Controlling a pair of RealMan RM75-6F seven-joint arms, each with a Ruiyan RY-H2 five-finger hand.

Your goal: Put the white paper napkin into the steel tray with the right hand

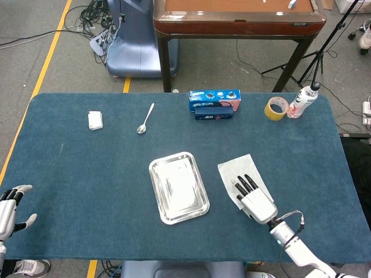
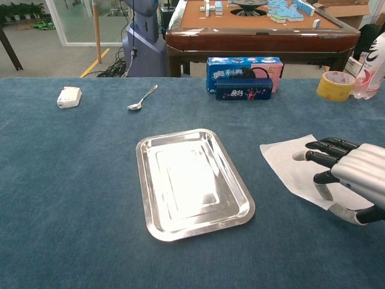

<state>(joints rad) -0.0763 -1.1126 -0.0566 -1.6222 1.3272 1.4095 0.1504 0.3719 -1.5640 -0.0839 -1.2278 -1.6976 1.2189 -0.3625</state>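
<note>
The white paper napkin (image 1: 236,168) (image 2: 289,161) lies flat on the blue cloth, just right of the steel tray (image 1: 178,186) (image 2: 191,182). My right hand (image 1: 253,196) (image 2: 346,173) lies over the napkin's near right part, fingers stretched out and slightly spread, pointing toward the tray; it grips the napkin's edge. The tray holds nothing. My left hand (image 1: 11,209) shows only in the head view, at the table's near left edge, fingers apart and holding nothing.
At the back stand a blue biscuit box (image 1: 214,104) (image 2: 244,76), a yellow tape roll (image 1: 276,108) (image 2: 335,85) and a bottle (image 1: 302,100) (image 2: 370,71). A spoon (image 1: 145,119) (image 2: 142,98) and a small white packet (image 1: 95,120) (image 2: 69,96) lie back left.
</note>
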